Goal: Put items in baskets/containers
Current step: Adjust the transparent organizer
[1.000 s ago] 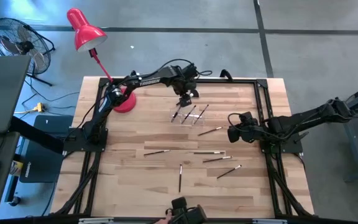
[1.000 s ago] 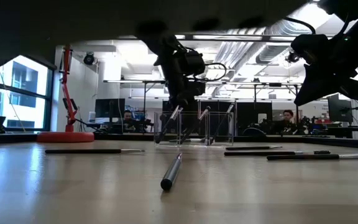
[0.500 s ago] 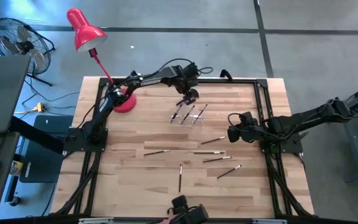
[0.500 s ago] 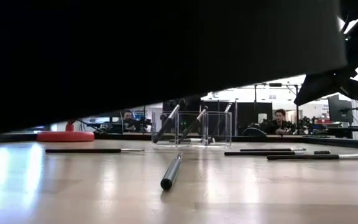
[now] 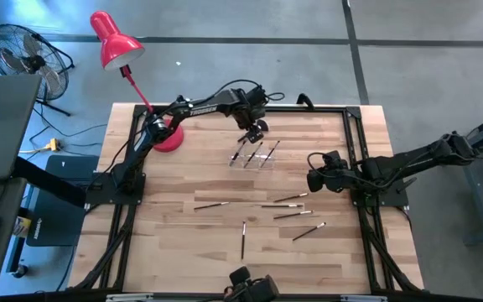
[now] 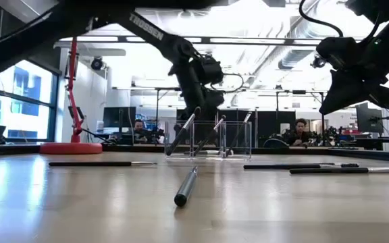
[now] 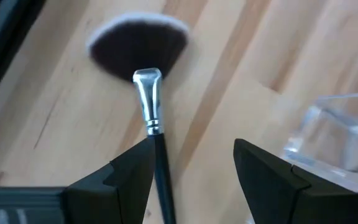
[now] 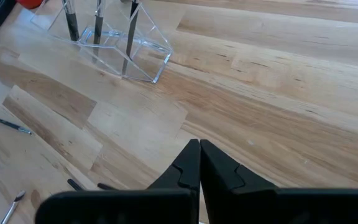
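The left claw [image 7: 191, 171] hangs wide above the clear plastic holder [image 5: 253, 156] at the far middle of the wooden surface [image 5: 183, 235], a dark fan-headed makeup brush [image 7: 146, 93] lying flat there. The right claw [image 8: 199, 163], pinched shut and empty, waits right.

Two dark jointed arms trail black cables, the left arm [image 5: 193, 106] bearing white lettering along one link.

Closed right gripper [image 8: 199, 163] near clear holder [image 8: 114, 43]
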`<state>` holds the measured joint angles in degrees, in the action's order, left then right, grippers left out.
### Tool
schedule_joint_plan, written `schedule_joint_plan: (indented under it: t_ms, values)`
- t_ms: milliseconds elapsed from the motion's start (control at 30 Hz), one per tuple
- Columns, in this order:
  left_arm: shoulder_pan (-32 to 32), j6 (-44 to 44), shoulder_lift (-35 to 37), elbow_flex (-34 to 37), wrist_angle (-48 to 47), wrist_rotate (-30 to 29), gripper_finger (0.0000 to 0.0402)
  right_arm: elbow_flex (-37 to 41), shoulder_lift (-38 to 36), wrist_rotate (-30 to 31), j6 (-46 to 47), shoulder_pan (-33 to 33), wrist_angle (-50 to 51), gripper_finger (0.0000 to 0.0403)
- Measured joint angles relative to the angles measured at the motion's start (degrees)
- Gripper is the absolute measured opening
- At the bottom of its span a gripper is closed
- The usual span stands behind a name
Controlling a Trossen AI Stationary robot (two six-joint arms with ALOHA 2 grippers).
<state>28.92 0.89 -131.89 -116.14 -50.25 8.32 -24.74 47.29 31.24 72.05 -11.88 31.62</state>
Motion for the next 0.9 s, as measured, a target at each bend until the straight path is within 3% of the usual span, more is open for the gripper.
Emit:
schedule_joint_plan:
  t_ms: [300, 400, 567, 733, 900]
  values:
    - [-0.01, -1.56, 9.16, -0.1, 0.27, 0.15, 0.0213, -0.01, 0.0, -0.07, -0.33, 0.0, 0.01, 0.0]
    - [0.34, -0.76, 11.3, -0.17, -0.28, 0.56, 0.0195, -0.02, 0.0, -0.09, -0.5, 0.0, 0.02, 0.0]
    - [1.62, 0.33, 13.4, 1.76, -2.15, 6.04, 0.0147, -0.02, 0.0, -1.08, -0.9, 0.0, 0.02, 0.0]
    - [2.27, 1.65, 17.5, 10.9, -0.31, 6.6, 0.0117, -0.02, 0.0, -3.53, -1.93, 0.0, 0.02, 0.0]
    - [2.26, 4.21, 26.79, 28.2, 11.04, 6.14, 0.0108, -0.02, -0.01, -4.02, -2.0, -0.01, 0.02, 0.0]
